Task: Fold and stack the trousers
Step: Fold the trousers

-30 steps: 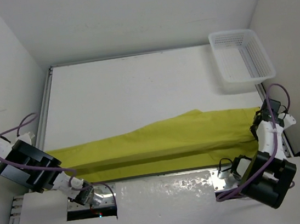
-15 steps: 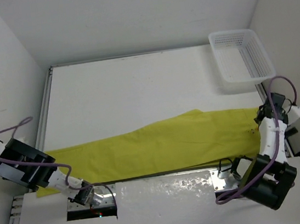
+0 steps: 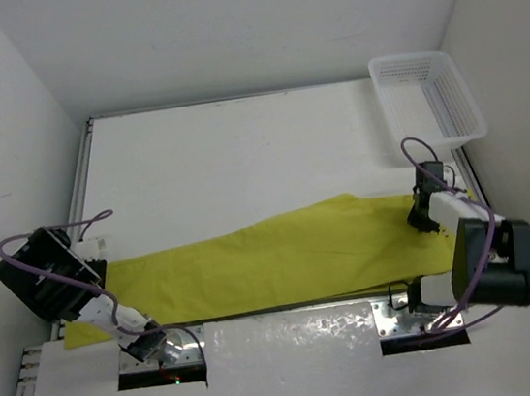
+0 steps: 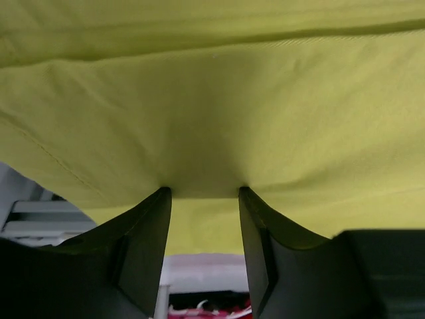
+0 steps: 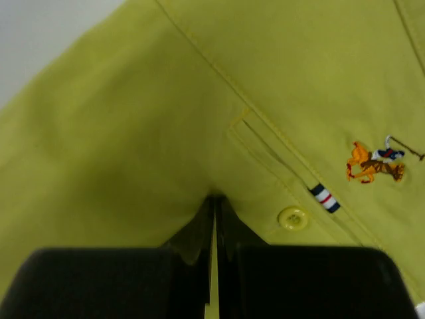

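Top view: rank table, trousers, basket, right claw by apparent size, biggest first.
1. table
2. trousers, spread across most of the table's width
3. basket
4. right claw, clearly the smallest
No close calls; all four sit at roughly table level, so nearness hardly skews it.

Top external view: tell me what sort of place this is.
Probably a robot test cell: plain white walls box in the table, left arm and right arm bolted at its near edge, trousers laid across.
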